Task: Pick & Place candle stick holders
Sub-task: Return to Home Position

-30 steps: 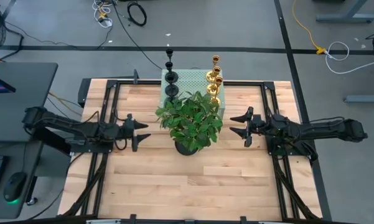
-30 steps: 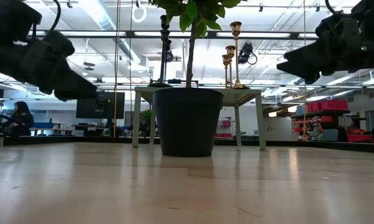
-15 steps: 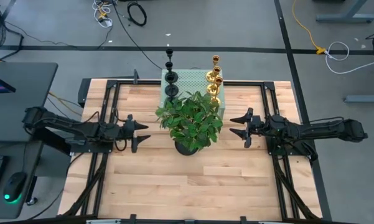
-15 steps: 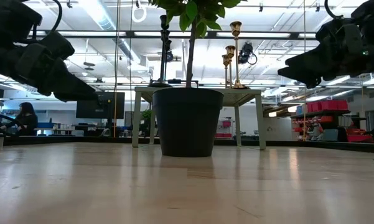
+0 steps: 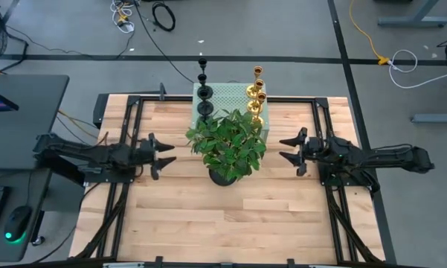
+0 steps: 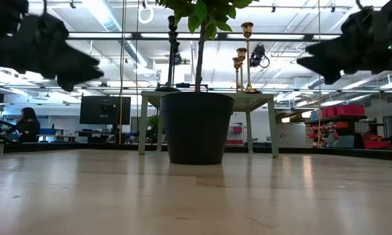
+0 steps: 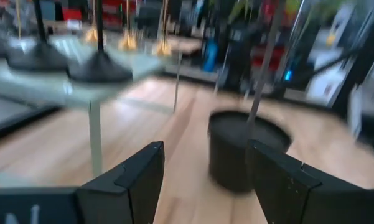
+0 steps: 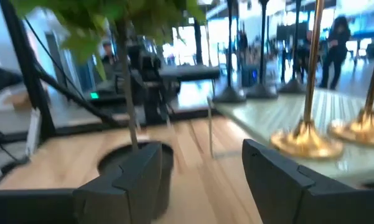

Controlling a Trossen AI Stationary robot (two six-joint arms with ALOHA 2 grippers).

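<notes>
Left gripper (image 5: 163, 155) and right gripper (image 5: 286, 150): jaws part open, empty. Black candle stick holders (image 5: 204, 93) stand upright, ahead and to one side of left jaws. Gold candle stick holders (image 5: 256, 97) sit nearer right jaws.

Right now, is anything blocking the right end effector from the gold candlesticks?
Nothing visible does. The right end effector hangs open; the gold candlesticks stand on the shelf beyond it, and the plant sits off to one side.
</notes>
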